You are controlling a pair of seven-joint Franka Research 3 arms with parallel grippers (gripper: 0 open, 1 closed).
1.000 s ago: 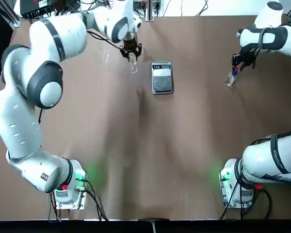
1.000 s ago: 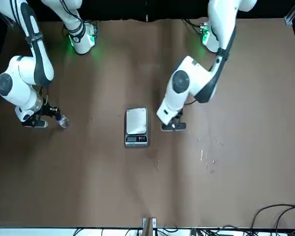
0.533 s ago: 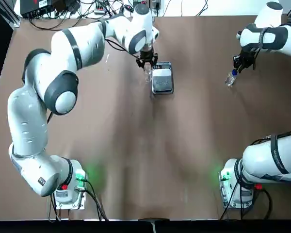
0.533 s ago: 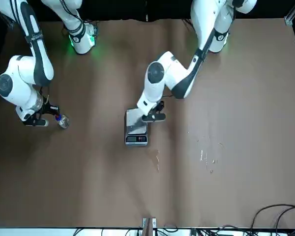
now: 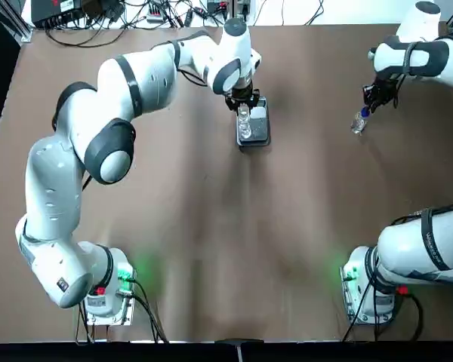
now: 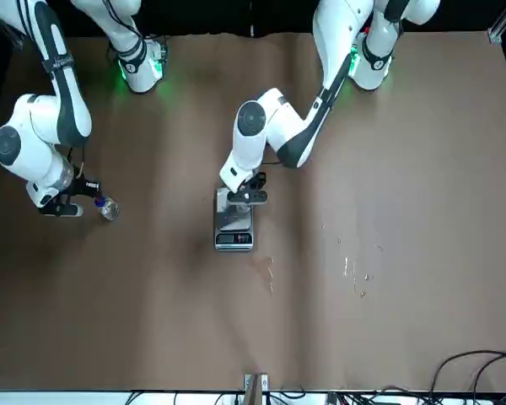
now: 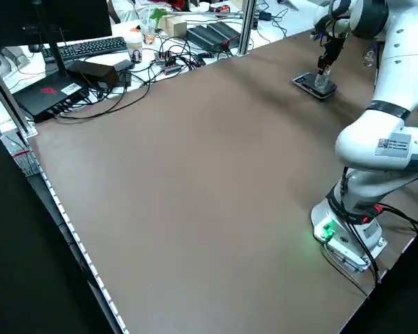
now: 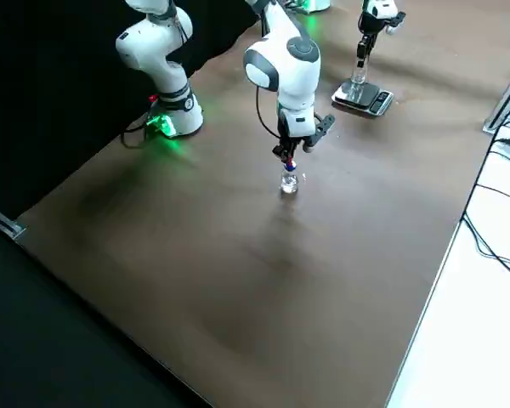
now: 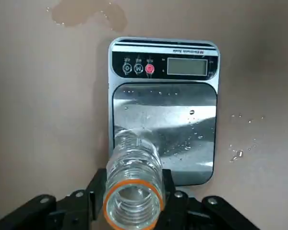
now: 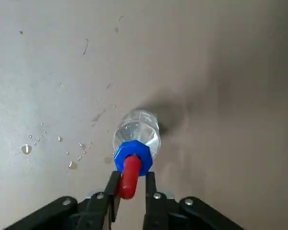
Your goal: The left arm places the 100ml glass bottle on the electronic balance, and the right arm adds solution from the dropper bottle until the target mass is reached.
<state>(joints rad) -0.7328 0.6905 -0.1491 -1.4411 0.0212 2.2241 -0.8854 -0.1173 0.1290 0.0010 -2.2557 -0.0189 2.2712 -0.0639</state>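
Two grippers were at work. On the left, the left gripper (image 9: pixel 134 191) was clamped on the glass bottle (image 9: pixel 134 184), holding it over the steel pan of the electronic balance (image 9: pixel 192 129); whether it touched the pan, I could not tell. Well apart, on the right, the right gripper (image 10: pixel 132 184) was loosely around the dropper bottle (image 10: pixel 137 134), its red tip (image 10: pixel 129 179) between the fingers, near the brown tabletop (image 5: pixel 309 226).

White, grey and black over a brown bench (image 5: pixel 302 226).
The glass bottle (image 9: pixel 134 167) is colourless with an orange ring; the dropper bottle (image 10: pixel 143 129) is clear, its cap (image 10: pixel 134 155) blue, its tip (image 10: pixel 129 177) red. The scale (image 9: pixel 163 115) is silver, its display strip (image 9: pixel 158 65) black, with one red button (image 9: pixel 150 69) beside a grey-green screen (image 9: pixel 187 66).
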